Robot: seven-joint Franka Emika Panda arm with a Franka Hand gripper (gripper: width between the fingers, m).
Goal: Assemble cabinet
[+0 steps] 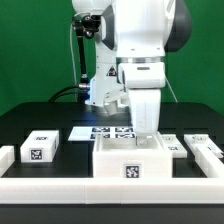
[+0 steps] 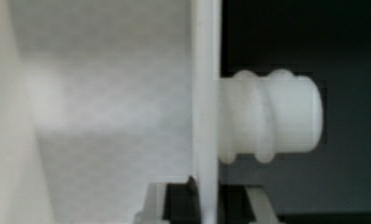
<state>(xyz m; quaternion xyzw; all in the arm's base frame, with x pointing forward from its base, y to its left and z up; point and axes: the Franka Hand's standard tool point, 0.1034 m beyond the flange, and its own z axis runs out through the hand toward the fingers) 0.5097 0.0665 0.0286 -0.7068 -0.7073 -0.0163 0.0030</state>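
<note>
The large white cabinet body (image 1: 110,158) stands at the front middle of the table, with a square tag on its front face. My gripper (image 1: 143,135) comes straight down onto its top right part. In the wrist view the gripper (image 2: 208,205) has one dark finger (image 2: 180,205) on each side of a thin white wall (image 2: 207,100) of the body and is shut on it. A white ribbed, threaded knob (image 2: 274,112) sticks out from one side of that wall. A small white tagged block (image 1: 40,148) lies apart on the exterior view's left.
The marker board (image 1: 100,131) lies behind the body, under the arm. Another white piece (image 1: 5,158) sits at the far left edge. Two white tagged pieces (image 1: 205,150) (image 1: 173,147) lie on the right. A white rail (image 1: 110,186) runs along the table's front.
</note>
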